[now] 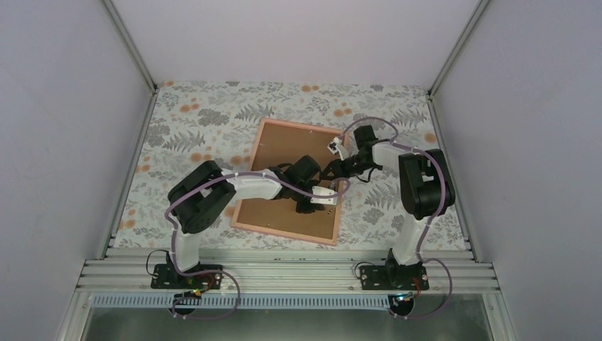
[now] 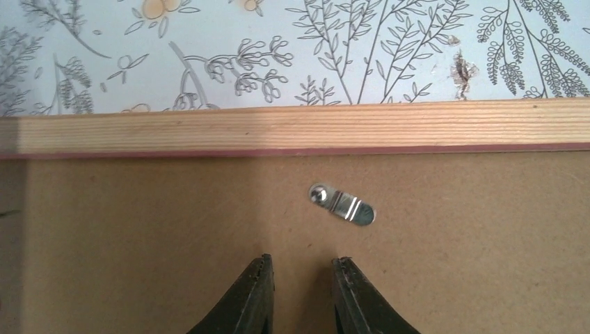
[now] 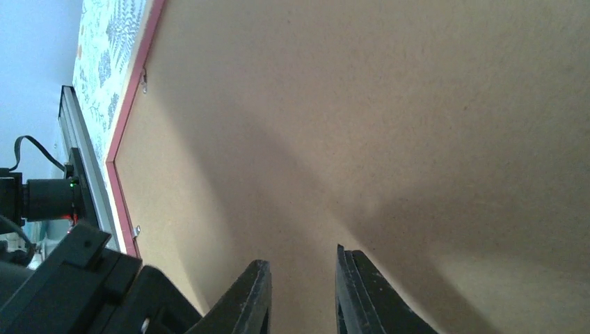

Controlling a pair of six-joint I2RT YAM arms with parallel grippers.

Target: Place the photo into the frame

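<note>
Overhead, the left arm [image 1: 248, 183] and right arm [image 1: 419, 181] partly hide the frame [image 1: 284, 234].

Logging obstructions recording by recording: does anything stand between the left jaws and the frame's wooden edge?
Nothing visible does. Between the left gripper and the frame lies only flat brown backing board, with a small metal clip lying flat on it.

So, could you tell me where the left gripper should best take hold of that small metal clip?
Take the clip by its free rounded end, away from the rivet. It lies flat on the backing board, so I would bring the left gripper down from above, one finger on each long edge. It is thin, so a sideways nudge may work better.
</note>
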